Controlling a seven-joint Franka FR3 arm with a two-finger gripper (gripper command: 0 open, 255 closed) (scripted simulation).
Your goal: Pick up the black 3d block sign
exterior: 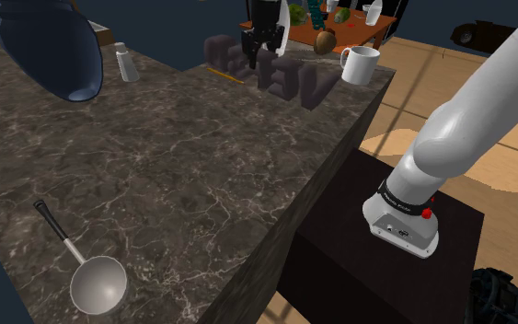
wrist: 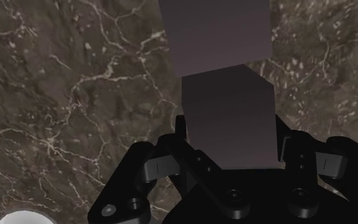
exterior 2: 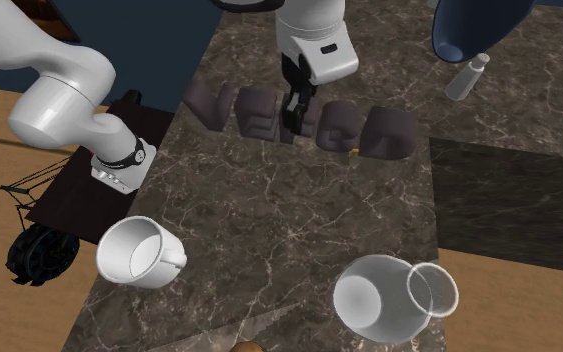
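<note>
The block sign (exterior: 298, 83) is a row of chunky dark grey-purple letters standing on the marble counter (exterior: 183, 175) near its far edge. My black gripper (exterior: 264, 44) comes down onto the row's middle letters. In the second exterior view the gripper (exterior 2: 294, 118) straddles one letter of the sign (exterior 2: 384, 130). The wrist view has a square-edged part of the sign (wrist: 231, 121) clasped between the two fingers of the gripper (wrist: 231, 137), with marble below. The gripper is shut on that letter, and the sign looks to rest on the counter.
A white mug (exterior: 360, 64) stands at the counter's corner beside the sign. A shaker (exterior: 126, 63) and a big blue bowl (exterior: 50, 46) are far left, a metal ladle (exterior: 96, 281) near the front. The counter edge drops beside the stand (exterior: 385, 267).
</note>
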